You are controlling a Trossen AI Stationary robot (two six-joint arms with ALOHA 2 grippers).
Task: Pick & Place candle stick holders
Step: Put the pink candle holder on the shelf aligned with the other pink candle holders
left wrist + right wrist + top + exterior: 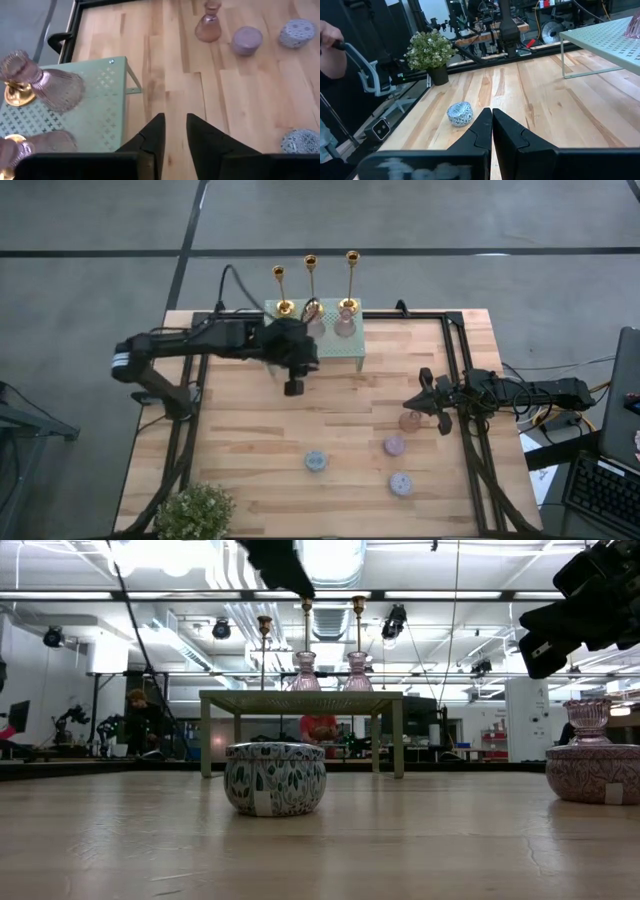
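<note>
Three candle stick holders [310, 280] on stand | left end effector [293, 387] just beside

Three gold candle stick holders [311, 283] and two pink glass vases [344, 323] are crowding the small green stand [340, 352] at the far edge of the bench [250, 440], and the left gripper [293, 386] is hanging just in front of it. Open wood is lying across the near left, a potted plant [198, 512] sitting in that corner. Tins [315, 461] and the right gripper [428, 397] are cluttering the near right.
</note>
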